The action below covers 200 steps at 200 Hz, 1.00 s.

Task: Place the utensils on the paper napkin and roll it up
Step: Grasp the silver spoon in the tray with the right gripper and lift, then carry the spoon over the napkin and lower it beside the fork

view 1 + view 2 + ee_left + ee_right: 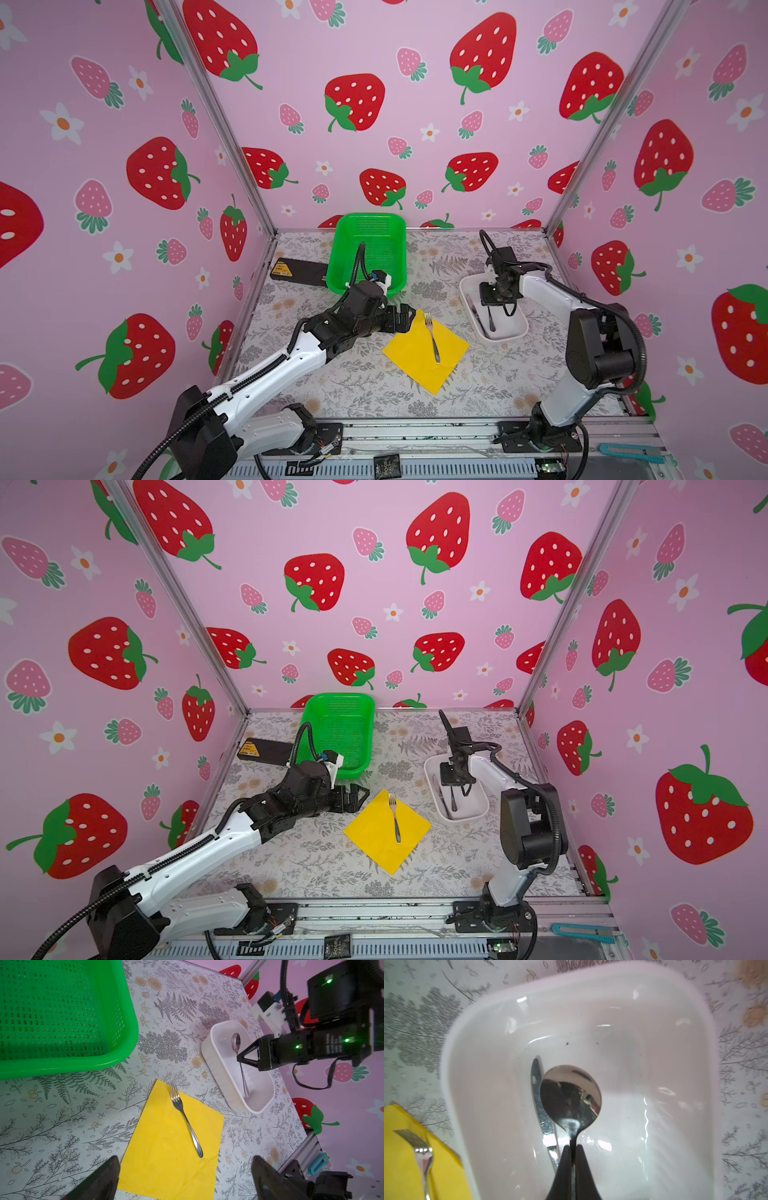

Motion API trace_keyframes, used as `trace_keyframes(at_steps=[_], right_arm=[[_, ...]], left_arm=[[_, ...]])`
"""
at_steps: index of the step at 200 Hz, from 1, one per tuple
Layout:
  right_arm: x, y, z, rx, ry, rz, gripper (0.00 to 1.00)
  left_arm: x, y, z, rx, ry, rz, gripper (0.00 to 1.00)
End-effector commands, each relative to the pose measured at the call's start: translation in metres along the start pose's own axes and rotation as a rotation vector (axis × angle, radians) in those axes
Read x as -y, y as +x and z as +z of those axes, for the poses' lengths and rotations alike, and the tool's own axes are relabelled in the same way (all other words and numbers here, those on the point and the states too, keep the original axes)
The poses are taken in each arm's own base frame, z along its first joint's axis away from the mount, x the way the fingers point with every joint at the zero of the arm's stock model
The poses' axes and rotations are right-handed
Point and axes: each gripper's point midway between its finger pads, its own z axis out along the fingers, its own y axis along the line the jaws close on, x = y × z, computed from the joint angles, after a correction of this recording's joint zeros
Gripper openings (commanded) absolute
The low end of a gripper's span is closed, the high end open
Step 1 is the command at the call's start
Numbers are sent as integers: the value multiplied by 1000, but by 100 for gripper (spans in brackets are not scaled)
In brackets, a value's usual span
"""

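A: Start at the front. What lies nearest?
B: The paper napkin [411,357], flat on the table [332,386] with one corner toward us. One of the utensils, the fork [432,337], lies on it, tines toward the far corner.
A: And the left gripper [409,319]?
B: Well above the table, near the napkin's left edge, jaws wide apart, nothing between them. It does not touch the paper.
A: How will that sheet behave?
B: Thin, light and limp, I'd say. Pushed from one side only, it will slide or crumple. So pin one edge and start the roll at a corner, with the cutlery as a stiff core.
A: Farther back?
B: The white dish [218,1078], off to the right. The right gripper [572,1148] reaches down into it, jaws pressed together on the spoon [571,1093], at the thin neck just below the bowl.
A: A good spot?
B: Fair. The metal is hard, smooth and probably slippery, and the long handle sticks out to one side of the grip, so it may swing. A hold nearer mid-handle would balance better.
A: Anything else in there?
B: A knife [537,1088] just beside the spoon, low in the dish. Flat and slick; I'd pinch it across the handle.
A: And behind everything?
B: The green basket [370,216], against the back wall, beyond the left gripper.
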Motion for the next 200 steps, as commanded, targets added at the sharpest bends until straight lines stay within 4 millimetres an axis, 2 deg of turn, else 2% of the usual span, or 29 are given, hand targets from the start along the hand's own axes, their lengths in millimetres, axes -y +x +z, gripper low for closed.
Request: trace_keyframes(at_steps=[1,21,49,78,105,127,147,200], right_arm=[[-20,-7,-35,16,-84,6,6],[-43,-4,-51,10,-152,-4,6],[-96,10,-58,-3,-232,-42,6],[-156,38,-39,-51,-313,-39,6],[-192,63,-16,-107,-320,-53,6],[-203,78,-1,-148,-299,-59,6],[-201,88,12,-170,-252,-52,6],[-204,98,28,-208,-258,-12,6]], left_arm=[[-3,1,-1,10,-1,14,100],[-6,4,-1,9,-8,18,100],[-9,8,-4,7,-10,23,100],[-15,15,-10,11,-18,16,100],[-21,24,-17,1,-35,26,100],[-26,29,-23,1,-42,30,100],[-28,31,-27,5,-45,32,100],[-29,33,-28,2,-45,29,100]])
